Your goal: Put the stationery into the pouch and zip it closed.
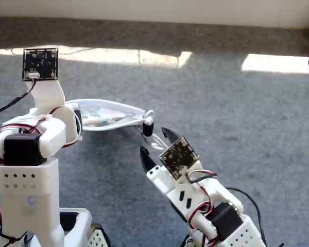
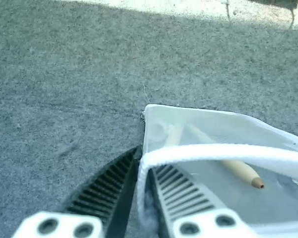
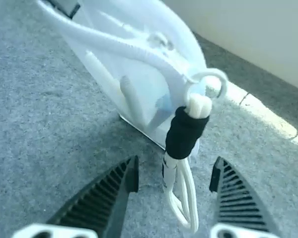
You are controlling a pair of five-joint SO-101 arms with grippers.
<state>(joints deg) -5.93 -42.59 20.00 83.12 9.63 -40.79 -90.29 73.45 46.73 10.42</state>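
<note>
Right end effector [image 3: 176, 167] gapes wide astride the zip cord [image 3: 185, 131]; left end effector [image 2: 142, 166] pinches the pouch [image 2: 213, 130] rim.

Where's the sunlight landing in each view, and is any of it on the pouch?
High view: sun patches lie on the far carpet, behind the pouch, which sits in shade. Left wrist view: a lit strip along the far carpet; none on the pouch. Right wrist view: a bright streak by the wall, beyond the pouch.
</note>
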